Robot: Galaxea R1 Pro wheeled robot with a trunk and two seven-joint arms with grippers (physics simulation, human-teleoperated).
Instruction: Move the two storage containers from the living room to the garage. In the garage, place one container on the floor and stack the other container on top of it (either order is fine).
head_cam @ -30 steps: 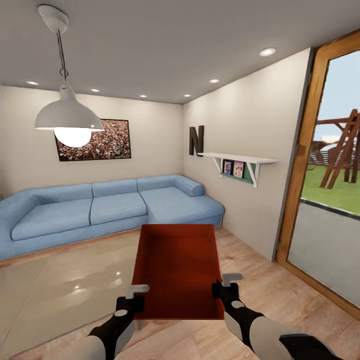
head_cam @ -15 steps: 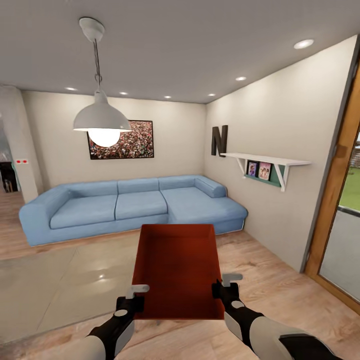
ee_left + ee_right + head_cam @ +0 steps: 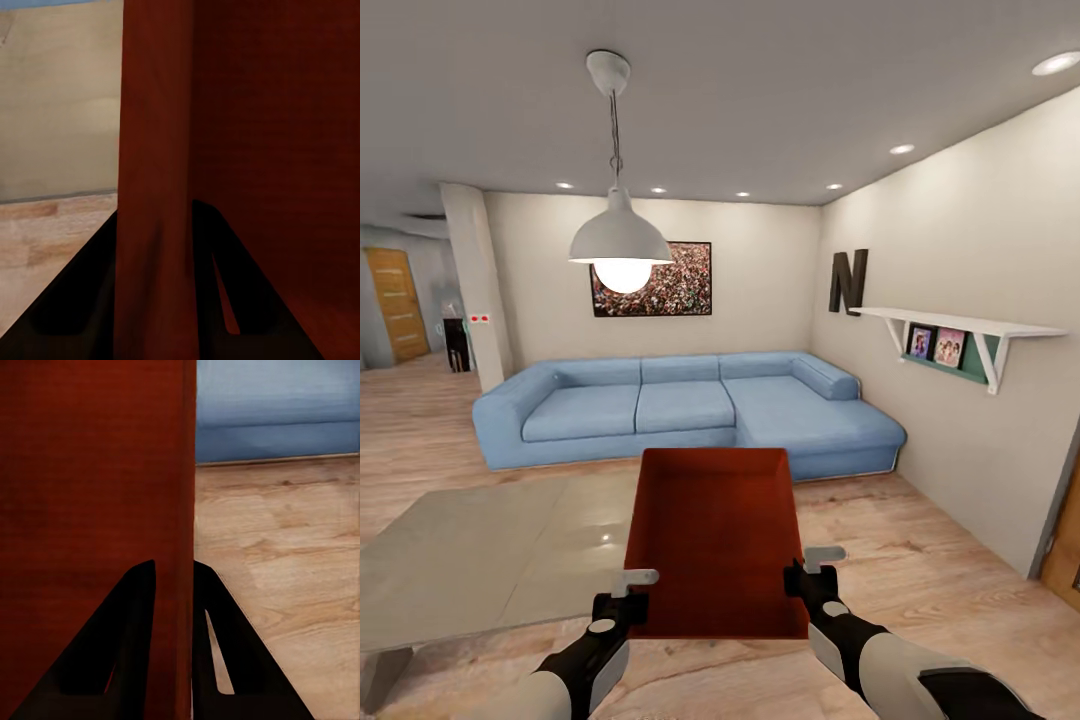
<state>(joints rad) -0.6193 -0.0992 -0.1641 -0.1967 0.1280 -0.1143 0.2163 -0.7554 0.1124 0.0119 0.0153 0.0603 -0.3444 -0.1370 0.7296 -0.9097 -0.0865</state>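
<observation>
Far on my left I see a wooden door down a hall, then the grey low tabletop on the light wood floor. My left claw is shut tight on the left wall of the red-orange storage container; in the left wrist view that wall sits between the two dark fingers. I hold the box up in the air in front of me, over the wood floor and next to the tabletop's edge. The box is open on top and I see nothing inside it, just its smooth red bottom. Behind it are the white lamp, the blue sofa and a picture on the wall. My right claw is shut tight on the box's right wall, which the right wrist view shows pinched between its fingers. Farther right are the black letter N and a white shelf.
</observation>
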